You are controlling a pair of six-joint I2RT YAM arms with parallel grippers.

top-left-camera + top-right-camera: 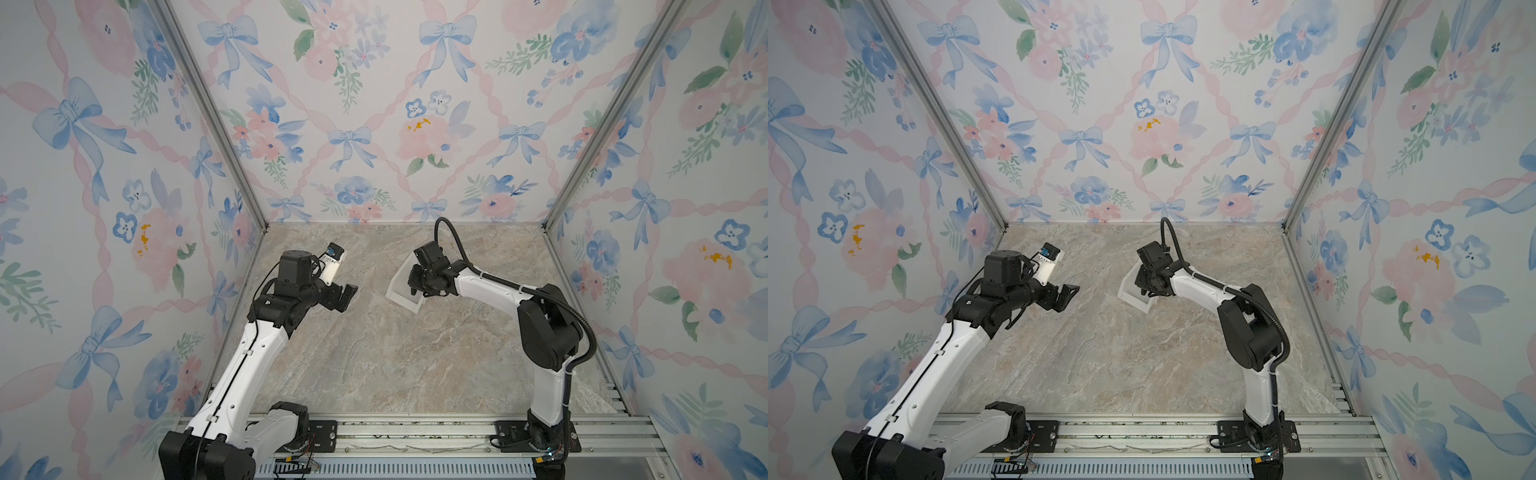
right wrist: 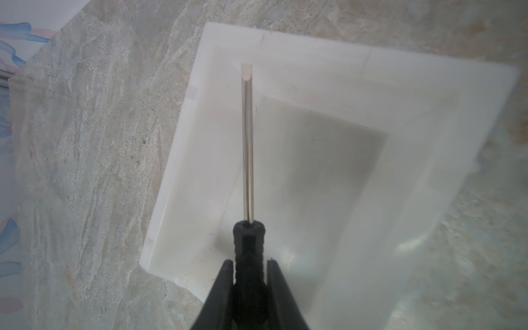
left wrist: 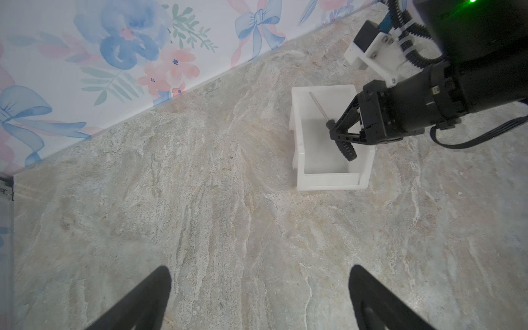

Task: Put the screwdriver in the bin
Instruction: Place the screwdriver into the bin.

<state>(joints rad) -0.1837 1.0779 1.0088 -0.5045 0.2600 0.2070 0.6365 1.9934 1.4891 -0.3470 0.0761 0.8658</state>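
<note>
Release step: slim black-handled, metal-shafted screwdriver (image 2: 247, 143) pinched in right gripper (image 2: 248, 261) jaws, over white translucent plastic bin (image 2: 314, 57) just beneath. Next: spread jaws, drop inside; left gripper (image 3: 260, 270) wide, empty.

Bright, even light; soft close-up blur

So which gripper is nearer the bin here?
Right. The right gripper is over the bin, fingers shut on the screwdriver; the left gripper hangs open off to the side, apart from the bin.
</note>
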